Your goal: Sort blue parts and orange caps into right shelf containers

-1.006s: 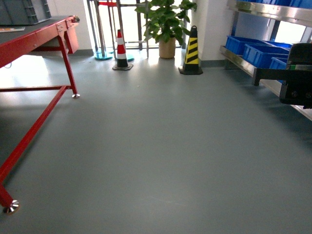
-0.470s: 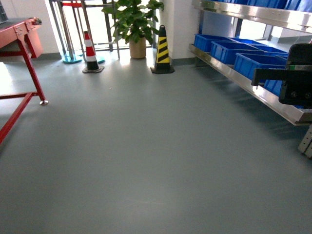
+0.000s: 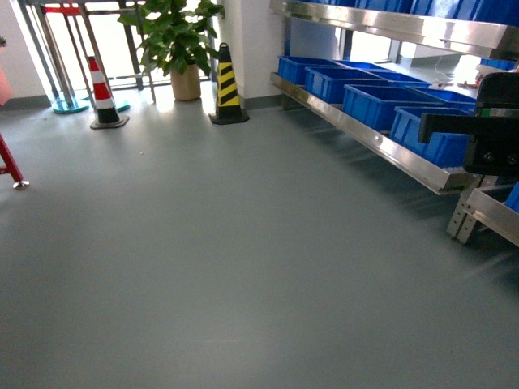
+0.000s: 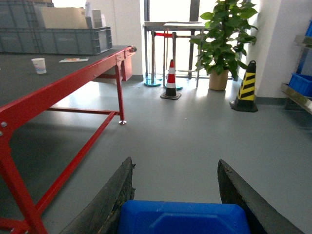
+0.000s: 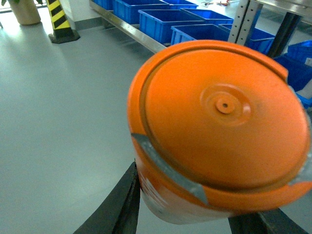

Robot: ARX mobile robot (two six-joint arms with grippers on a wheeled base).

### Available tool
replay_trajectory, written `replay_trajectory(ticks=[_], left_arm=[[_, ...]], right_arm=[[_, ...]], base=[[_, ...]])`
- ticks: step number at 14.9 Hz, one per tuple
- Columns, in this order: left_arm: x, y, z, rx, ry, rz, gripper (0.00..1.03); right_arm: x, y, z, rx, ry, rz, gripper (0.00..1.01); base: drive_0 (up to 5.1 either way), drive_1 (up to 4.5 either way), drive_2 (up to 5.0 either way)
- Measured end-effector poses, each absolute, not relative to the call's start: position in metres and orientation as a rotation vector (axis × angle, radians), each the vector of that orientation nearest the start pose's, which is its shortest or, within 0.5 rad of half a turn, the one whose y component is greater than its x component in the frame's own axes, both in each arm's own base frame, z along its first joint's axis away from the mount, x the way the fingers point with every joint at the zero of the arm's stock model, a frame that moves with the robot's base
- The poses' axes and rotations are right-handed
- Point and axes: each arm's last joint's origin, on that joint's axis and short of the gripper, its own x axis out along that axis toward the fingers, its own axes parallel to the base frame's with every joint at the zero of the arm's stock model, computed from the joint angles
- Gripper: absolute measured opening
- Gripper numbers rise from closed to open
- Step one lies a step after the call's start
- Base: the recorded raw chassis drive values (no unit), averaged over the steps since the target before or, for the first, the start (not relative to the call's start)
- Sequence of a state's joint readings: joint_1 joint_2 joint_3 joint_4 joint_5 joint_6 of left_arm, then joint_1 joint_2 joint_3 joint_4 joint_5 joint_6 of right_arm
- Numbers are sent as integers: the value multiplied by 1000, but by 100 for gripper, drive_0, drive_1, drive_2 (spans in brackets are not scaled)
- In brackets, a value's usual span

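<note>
Orange fills most of the right wrist view: we hold an orange-lidded tub [image 5: 219, 131] pinched between the right gripper [image 5: 195, 214] fingers, its flat end toward the camera, so it rides securely while the base carries it. Our left gripper [image 4: 175, 195] has its fingers closed against a blue part [image 4: 183, 218], gripped low in that view for the same reason, as we judge it. The blue crates [image 3: 381, 101] sit in a row on the steel shelf [image 3: 365, 134] to our right, near but not yet under either arm. The head view shows that shelf run, a striped cone [image 3: 226, 85] and a potted plant [image 3: 174, 36], yet neither carried piece; only the wrist views reveal those. The left wrist alone shows the red table [image 4: 53, 92] with its grey bins [image 4: 56, 40].
</note>
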State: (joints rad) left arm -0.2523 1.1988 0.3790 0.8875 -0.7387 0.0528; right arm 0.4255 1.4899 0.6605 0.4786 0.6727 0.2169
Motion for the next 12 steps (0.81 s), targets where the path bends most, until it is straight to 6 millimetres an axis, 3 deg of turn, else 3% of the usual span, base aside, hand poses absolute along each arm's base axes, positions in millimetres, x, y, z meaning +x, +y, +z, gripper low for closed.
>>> replay_trajectory(ticks=[12], left_arm=[[222,-37,217,20,-47,485,41]], right_arm=[[275,105,196,31,271,-276,41]], base=[[-141,-141,-141]])
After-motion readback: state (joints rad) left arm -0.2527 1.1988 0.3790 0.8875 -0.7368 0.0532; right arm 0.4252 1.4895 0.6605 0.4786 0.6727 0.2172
